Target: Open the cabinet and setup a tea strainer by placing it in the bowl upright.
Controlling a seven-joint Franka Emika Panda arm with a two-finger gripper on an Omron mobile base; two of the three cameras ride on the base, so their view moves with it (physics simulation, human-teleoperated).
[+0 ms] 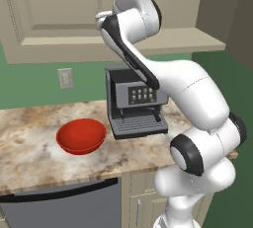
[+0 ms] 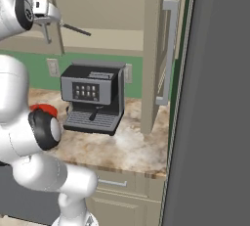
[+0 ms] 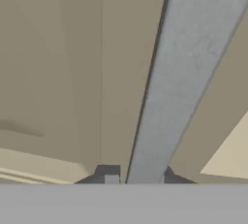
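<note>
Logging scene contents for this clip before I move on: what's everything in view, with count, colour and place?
cabinet: one, beige, on the wall above the counter.
handle: several, one a silver bar, on a cabinet door, between the end effector's fingertips.
bowl: one, red, on the counter left of the coffee machine.
coffee machine: one, dark grey, at the back of the counter.
outlet: one, pale, on the green wall.
counter: one, marbled beige.
end effector: one, dark fingertips, shut on the handle.

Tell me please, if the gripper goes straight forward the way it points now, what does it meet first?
The gripper is shut on the silver bar handle of the cabinet. Straight ahead it would probably meet the beige cabinet door just behind the handle, though the depth is hard to judge.
</note>
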